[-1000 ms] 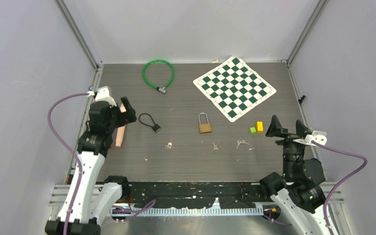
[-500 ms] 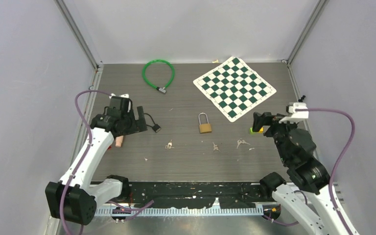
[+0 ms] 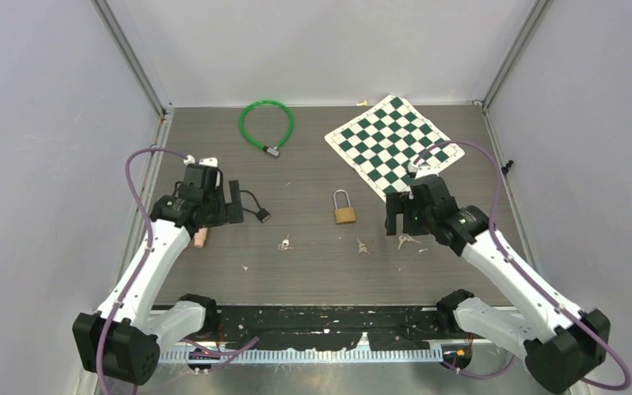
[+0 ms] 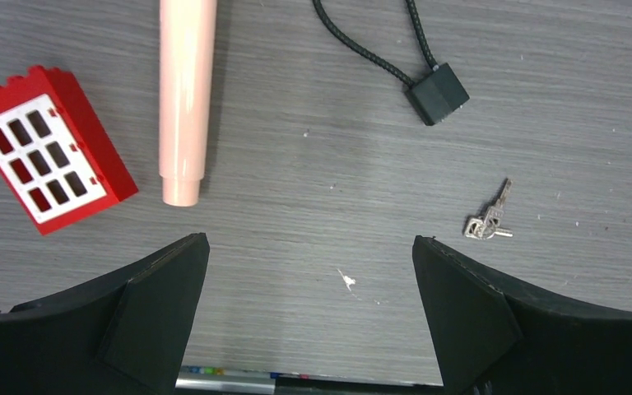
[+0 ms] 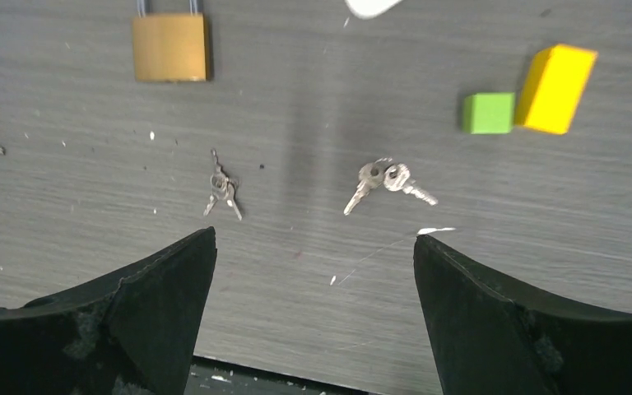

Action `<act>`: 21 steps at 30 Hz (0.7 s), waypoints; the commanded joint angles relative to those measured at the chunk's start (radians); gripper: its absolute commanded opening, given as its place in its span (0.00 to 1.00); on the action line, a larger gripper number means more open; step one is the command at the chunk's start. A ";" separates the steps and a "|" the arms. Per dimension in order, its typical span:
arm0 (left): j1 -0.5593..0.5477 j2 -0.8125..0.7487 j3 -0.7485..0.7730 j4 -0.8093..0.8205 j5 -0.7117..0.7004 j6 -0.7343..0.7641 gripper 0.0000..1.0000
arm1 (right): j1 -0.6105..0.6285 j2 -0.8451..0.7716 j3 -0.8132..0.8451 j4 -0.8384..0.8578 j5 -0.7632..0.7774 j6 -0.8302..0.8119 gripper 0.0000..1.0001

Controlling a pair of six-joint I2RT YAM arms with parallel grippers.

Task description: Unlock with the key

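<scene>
Right gripper (image 5: 313, 240): spread wide, empty, hovering above small silver key pair (image 5: 388, 183) (reaching step). Next: lower, pinch one flat key cleanly, then carry to brass padlock (image 5: 171, 46).

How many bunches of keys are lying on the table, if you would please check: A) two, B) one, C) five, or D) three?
D: the overhead view shows three separate bunches in a row just nearer than the brass padlock, namely the left key bunch, the middle key bunch and the right key bunch.
</scene>
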 commanded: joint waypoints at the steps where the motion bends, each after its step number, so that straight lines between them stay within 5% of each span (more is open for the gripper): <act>1: 0.001 -0.026 -0.017 0.058 -0.063 0.043 1.00 | -0.003 0.106 -0.025 0.042 -0.111 0.055 0.98; 15: 0.001 -0.092 -0.039 0.068 -0.120 0.055 1.00 | 0.063 0.538 -0.018 0.255 -0.327 0.079 0.54; 21: 0.001 -0.097 -0.039 0.068 -0.117 0.056 1.00 | 0.107 0.616 -0.027 0.292 -0.319 0.086 0.50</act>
